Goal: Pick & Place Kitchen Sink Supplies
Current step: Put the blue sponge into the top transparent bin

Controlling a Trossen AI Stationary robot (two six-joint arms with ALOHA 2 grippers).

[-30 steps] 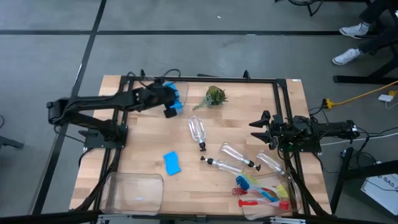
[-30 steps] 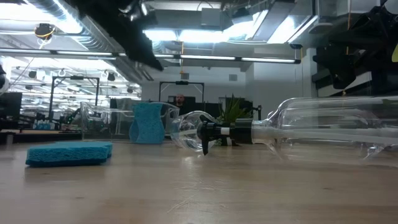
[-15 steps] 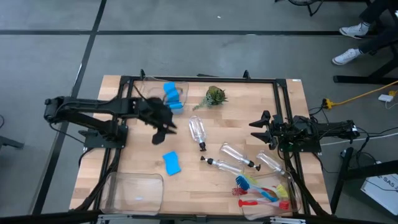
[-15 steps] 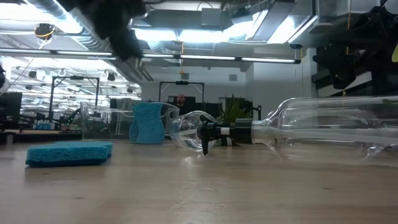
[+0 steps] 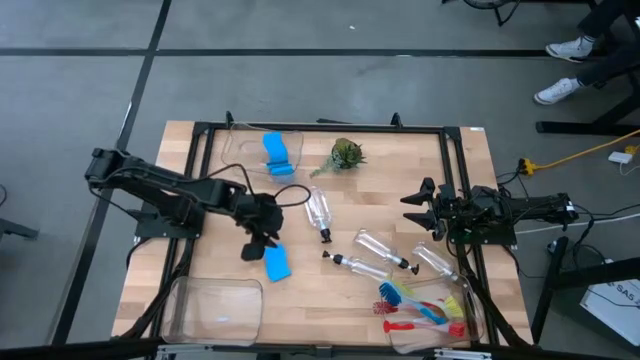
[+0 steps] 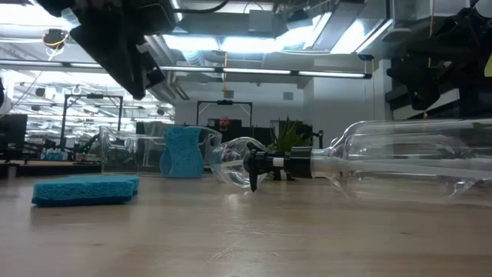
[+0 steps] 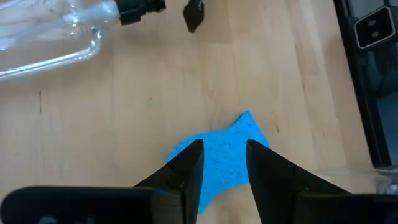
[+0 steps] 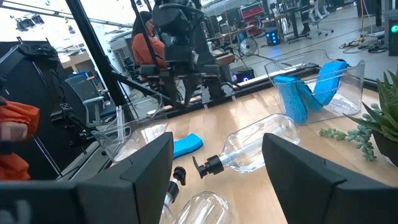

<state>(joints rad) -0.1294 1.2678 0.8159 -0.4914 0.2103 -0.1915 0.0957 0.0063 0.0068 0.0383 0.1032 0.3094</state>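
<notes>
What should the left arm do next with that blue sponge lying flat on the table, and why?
Probably lower straight down and close. The left gripper hangs above the blue sponge, fingers open with the sponge showing in the gap between them, and the low view shows the sponge flat on the wood with the gripper above it. The right gripper waits at the table's right edge.
</notes>
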